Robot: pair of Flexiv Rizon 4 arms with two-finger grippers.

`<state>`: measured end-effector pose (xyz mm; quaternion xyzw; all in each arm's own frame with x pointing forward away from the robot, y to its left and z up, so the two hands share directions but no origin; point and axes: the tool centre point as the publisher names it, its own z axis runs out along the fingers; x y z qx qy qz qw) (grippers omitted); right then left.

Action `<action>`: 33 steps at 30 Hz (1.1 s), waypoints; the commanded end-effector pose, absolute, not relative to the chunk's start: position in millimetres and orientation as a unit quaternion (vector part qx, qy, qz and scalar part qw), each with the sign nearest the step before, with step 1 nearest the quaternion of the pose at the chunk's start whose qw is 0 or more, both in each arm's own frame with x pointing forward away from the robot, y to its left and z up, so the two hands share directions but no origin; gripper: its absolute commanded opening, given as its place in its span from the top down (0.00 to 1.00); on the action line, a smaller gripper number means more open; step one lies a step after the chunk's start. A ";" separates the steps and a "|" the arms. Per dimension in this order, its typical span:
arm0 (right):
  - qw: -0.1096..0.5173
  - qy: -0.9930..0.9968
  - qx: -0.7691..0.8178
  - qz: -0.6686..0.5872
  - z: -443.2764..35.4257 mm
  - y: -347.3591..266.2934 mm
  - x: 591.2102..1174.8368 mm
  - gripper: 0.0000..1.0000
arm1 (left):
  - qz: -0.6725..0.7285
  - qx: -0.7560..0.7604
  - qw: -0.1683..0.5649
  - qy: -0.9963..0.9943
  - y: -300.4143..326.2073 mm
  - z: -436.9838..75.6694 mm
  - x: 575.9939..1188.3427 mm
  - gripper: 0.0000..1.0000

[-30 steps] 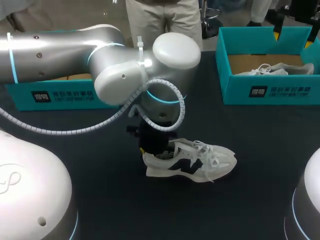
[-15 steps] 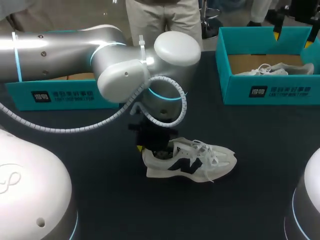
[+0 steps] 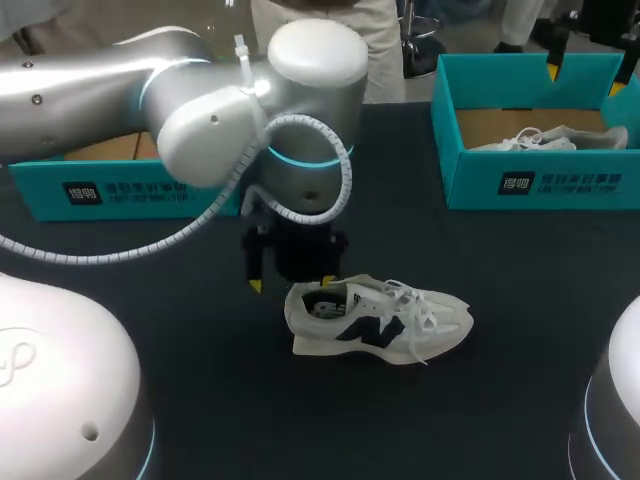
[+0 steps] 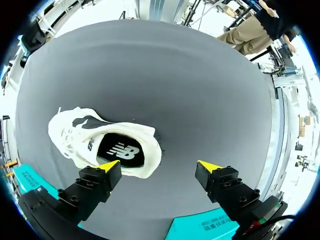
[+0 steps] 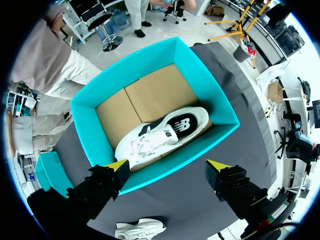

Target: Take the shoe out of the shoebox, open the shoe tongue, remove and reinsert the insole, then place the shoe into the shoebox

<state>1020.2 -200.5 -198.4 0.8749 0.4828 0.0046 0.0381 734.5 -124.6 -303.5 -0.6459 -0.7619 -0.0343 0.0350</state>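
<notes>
Looks like a robot lab / test bench, not a home or shop. Evidence: 2 big silver-white arms, left arm (image 3: 90,95) w/ a coiled cable hose and right arm (image 3: 615,400), at a dark-covered table (image 3: 540,290). On it: teal shoebox (image 3: 530,185) w/ boxed sneaker (image 5: 160,131), 2nd teal box (image 3: 120,190), loose sneaker (image 3: 380,320).
</notes>
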 end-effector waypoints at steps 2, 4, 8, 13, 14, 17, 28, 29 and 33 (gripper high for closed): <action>0.038 0.483 0.875 0.006 -198.5 -200.6 1019.4 0.00 | 0.042 -0.604 -0.043 -0.795 -61.6 -286.7 721.4 0.00; 0.038 0.483 0.875 0.006 -198.5 -200.6 1019.4 0.00 | 0.055 -0.587 -0.053 -0.806 -52.0 -287.1 716.3 0.00; 0.038 0.483 0.875 0.006 -198.5 -200.6 1019.4 0.00 | 0.061 -0.566 -0.064 -0.820 -42.5 -288.1 708.7 0.00; 0.038 0.483 0.875 0.006 -198.5 -200.6 1019.4 0.00 | 0.061 -0.566 -0.064 -0.820 -42.5 -288.1 708.7 0.00; 0.038 0.483 0.875 0.006 -198.5 -200.6 1019.4 0.00 | 0.061 -0.566 -0.064 -0.820 -42.5 -288.1 708.7 0.00; 0.038 0.483 0.875 0.006 -198.5 -200.6 1019.4 0.00 | 0.061 -0.566 -0.064 -0.820 -42.5 -288.1 708.7 0.00; 0.038 0.483 0.875 0.006 -198.5 -200.6 1019.4 0.00 | 0.061 -0.566 -0.064 -0.820 -42.5 -288.1 708.7 0.00; 0.038 0.483 0.875 0.006 -198.5 -200.6 1019.4 0.00 | 0.061 -0.566 -0.064 -0.820 -42.5 -288.1 708.7 0.00; 0.038 0.483 0.875 0.006 -198.5 -200.6 1019.4 0.00 | 0.110 -0.530 -0.071 -0.838 -35.2 -284.3 712.1 0.00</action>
